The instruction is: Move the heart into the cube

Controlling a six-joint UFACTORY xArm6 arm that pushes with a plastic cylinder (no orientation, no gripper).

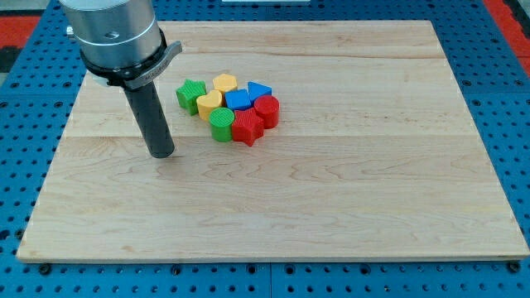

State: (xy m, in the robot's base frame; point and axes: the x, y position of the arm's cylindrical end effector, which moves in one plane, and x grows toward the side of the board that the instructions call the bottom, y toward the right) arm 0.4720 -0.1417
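Note:
The yellow heart (pixel 208 105) lies in a tight cluster of blocks at the board's upper middle. The blue cube (pixel 240 100) sits just to its right, about touching it. My tip (pixel 162 153) rests on the board to the left of and below the cluster, roughly 55 pixels left of and below the heart, touching no block. The dark rod rises from the tip up to the arm's silver body at the view's top left.
Around the heart and cube sit a green star-like block (pixel 191 94), a yellow pentagon-like block (pixel 224 84), a blue triangle (pixel 259 90), a red cylinder (pixel 267 110), a red star-like block (pixel 247 127) and a green cylinder (pixel 222 124). The wooden board (pixel 331 207) lies on blue pegboard.

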